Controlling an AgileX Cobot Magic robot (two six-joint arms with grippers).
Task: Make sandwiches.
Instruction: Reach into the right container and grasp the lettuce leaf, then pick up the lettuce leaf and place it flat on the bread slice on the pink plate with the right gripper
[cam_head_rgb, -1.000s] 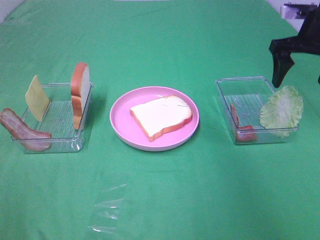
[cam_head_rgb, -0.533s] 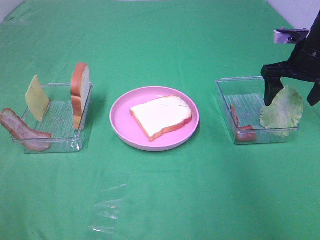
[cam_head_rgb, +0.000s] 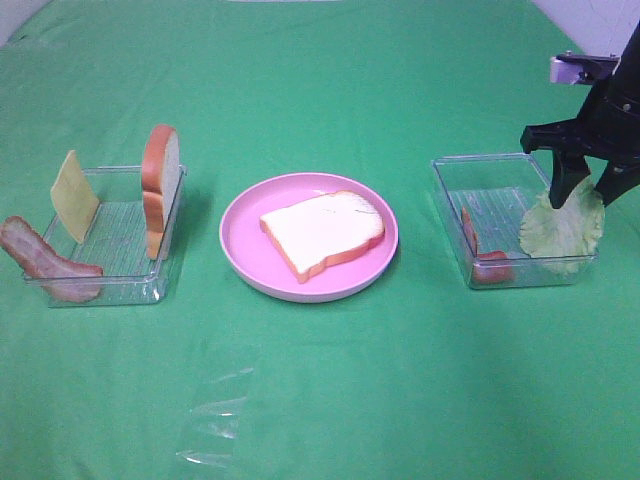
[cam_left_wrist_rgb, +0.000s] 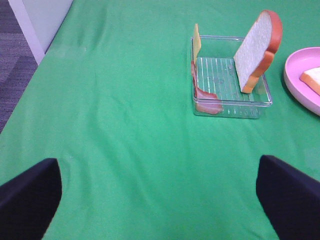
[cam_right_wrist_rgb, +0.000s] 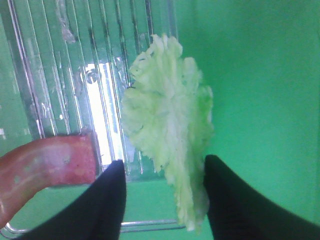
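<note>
Right gripper (cam_head_rgb: 581, 201) jaws apart, straddling the frilly green lettuce leaf (cam_right_wrist_rgb: 170, 120) propped on the rim of the ribbed clear tray (cam_right_wrist_rgb: 60, 75). Glossy curled bacon strip (cam_right_wrist_rgb: 45, 162) just outside one jaw. Left gripper (cam_left_wrist_rgb: 157, 200) jaws wide apart over smooth green cloth (cam_left_wrist_rgb: 125, 100).

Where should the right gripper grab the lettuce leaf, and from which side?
Grip the lettuce leaf by its upper edge, from above, one finger per flat face. It stands tilted against the right tray's wall, thin edge up, so likely only its faces offer a pinch. The open right gripper straddles it.
</note>
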